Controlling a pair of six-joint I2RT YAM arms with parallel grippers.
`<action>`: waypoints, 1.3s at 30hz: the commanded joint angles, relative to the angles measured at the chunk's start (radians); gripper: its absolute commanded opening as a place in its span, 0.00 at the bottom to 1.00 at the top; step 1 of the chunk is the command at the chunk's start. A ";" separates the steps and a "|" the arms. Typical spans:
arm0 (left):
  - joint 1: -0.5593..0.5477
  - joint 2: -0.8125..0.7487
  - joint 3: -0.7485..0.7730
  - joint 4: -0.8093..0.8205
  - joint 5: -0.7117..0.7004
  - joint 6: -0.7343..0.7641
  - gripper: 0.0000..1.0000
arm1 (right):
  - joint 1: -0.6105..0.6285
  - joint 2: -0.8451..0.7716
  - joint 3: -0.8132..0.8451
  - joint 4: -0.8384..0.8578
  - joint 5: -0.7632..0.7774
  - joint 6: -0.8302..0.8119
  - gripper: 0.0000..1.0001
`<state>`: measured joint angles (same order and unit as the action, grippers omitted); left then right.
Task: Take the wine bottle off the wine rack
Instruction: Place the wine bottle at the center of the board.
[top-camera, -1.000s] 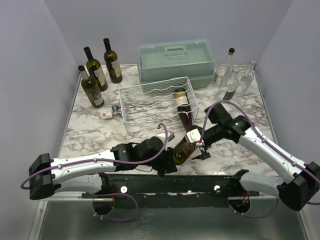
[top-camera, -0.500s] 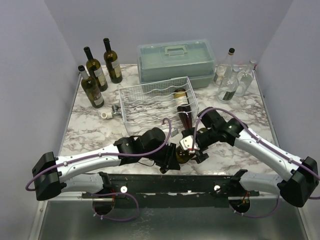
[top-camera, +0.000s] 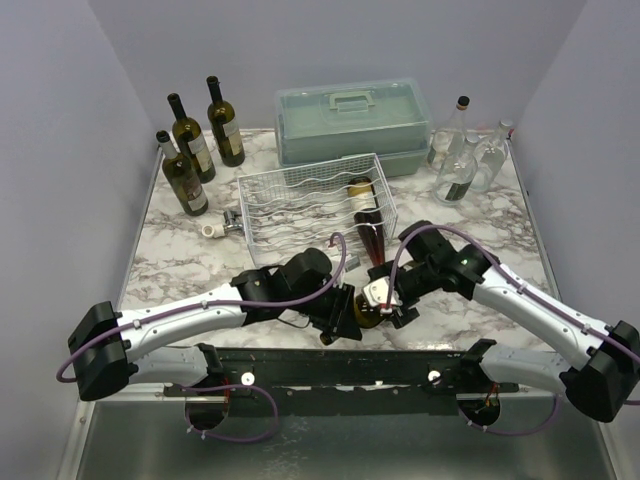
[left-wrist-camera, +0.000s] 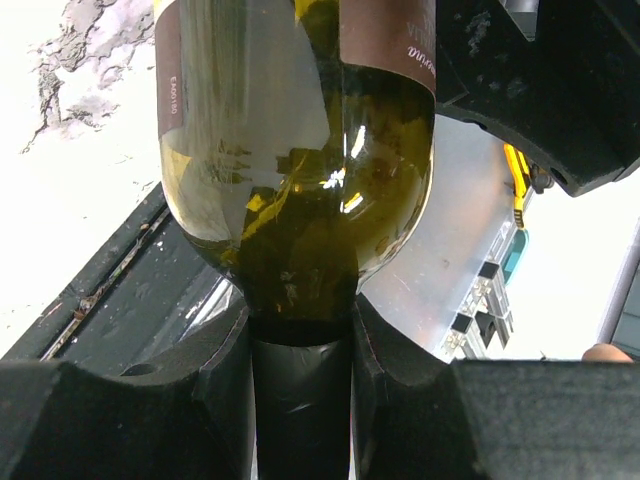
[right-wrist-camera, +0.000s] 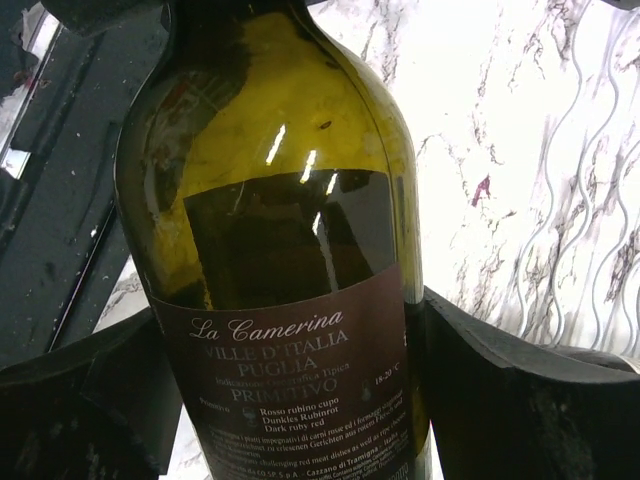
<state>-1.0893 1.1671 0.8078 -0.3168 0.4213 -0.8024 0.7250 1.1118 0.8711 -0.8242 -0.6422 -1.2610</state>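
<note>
The wine bottle (top-camera: 364, 306), dark green glass with a brown label, lies low over the table's near edge, in front of the white wire wine rack (top-camera: 300, 205). My left gripper (top-camera: 343, 322) is shut on its black-foiled neck (left-wrist-camera: 300, 400), and the bottle (left-wrist-camera: 300, 150) fills the left wrist view above the left gripper (left-wrist-camera: 300, 345). My right gripper (top-camera: 385, 292) straddles the bottle's body (right-wrist-camera: 290, 330); its fingers (right-wrist-camera: 500, 400) press both sides at the label. In the right wrist view the rack's wavy wires (right-wrist-camera: 590, 200) show at the right.
A cream-labelled bottle (top-camera: 362, 195) lies in the rack's right groove. Three dark bottles (top-camera: 200, 150) stand at back left and clear bottles (top-camera: 462, 150) at back right. A grey-green case (top-camera: 352, 120) sits behind the rack. A small white part (top-camera: 213, 229) lies left of it.
My right gripper has moved down a little at the bottle's body and its fingers have narrowed against it. The left arm has shifted right with the neck still gripped.
</note>
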 joint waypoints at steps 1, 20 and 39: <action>0.026 -0.022 0.064 0.146 0.034 0.002 0.09 | 0.006 -0.046 -0.036 0.042 0.001 0.020 0.24; 0.068 -0.053 0.021 0.221 0.069 -0.015 0.89 | -0.127 -0.134 -0.136 0.202 -0.163 0.250 0.00; 0.080 -0.254 -0.012 0.353 -0.151 0.222 0.99 | -0.312 -0.175 -0.186 0.294 -0.304 0.405 0.00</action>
<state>-1.0134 0.9825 0.8093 -0.0257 0.3584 -0.6937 0.4564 0.9607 0.6769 -0.6247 -0.8532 -0.9302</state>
